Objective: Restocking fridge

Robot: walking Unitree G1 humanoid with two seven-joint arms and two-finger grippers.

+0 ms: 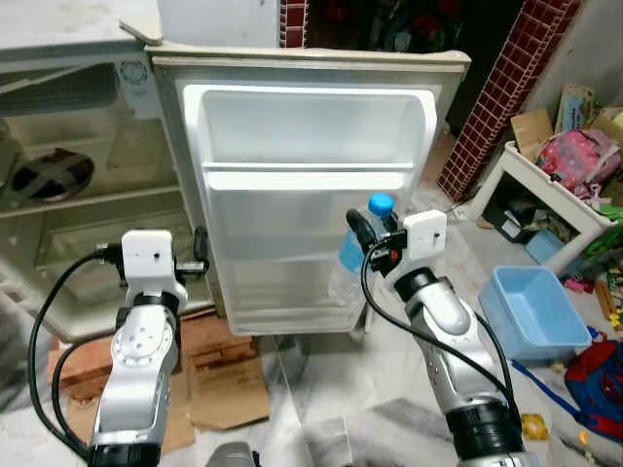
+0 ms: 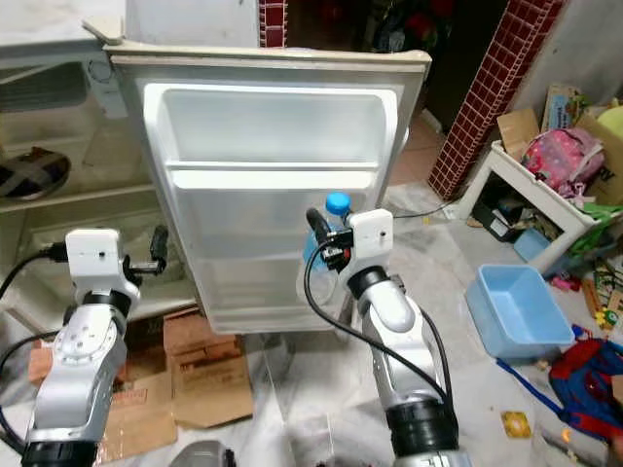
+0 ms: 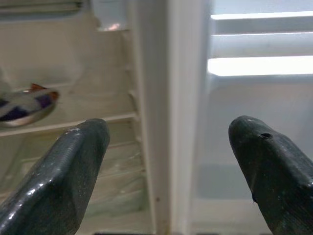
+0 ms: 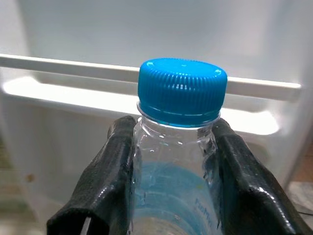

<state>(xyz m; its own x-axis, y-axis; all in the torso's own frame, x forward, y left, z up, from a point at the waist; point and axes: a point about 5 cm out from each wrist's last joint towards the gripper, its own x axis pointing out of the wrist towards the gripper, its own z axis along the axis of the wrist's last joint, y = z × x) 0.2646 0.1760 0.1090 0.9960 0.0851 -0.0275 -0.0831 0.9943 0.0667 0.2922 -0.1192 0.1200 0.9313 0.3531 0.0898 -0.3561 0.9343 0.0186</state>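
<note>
Right now the right gripper (image 4: 173, 161) has its two black fingers (image 4: 105, 176) clamped on the shoulder of a clear water bottle (image 1: 352, 255), just under its blue cap (image 4: 182, 90). In the head views the bottle sits at centre frame, held upright in front of the open fridge door (image 1: 311, 195), about level with the lower door shelf (image 1: 292, 311) and not yet resting in it.

As for handling, the bottle looks like thin clear plastic, so the wall probably gives under a hard squeeze; whether it is full cannot be read with certainty, and the bluish part is a label around the middle, not water; being full would make it moderately heavy and bottom-weighted. The smooth plastic is likely slippery, more so if damp. The present hold, high on the stiffer shoulder with the cap's rim just above the fingers, seems a sound place to grip: the rim would catch the bottle if it slid down. A hold lower on the soft belly would probably dent it.

Meanwhile the left gripper (image 3: 171, 166) hangs at lower left of the head view with its fingers apart and holding nothing, pointed at the hinge edge between the fridge interior (image 1: 68, 195) and the door.
</note>
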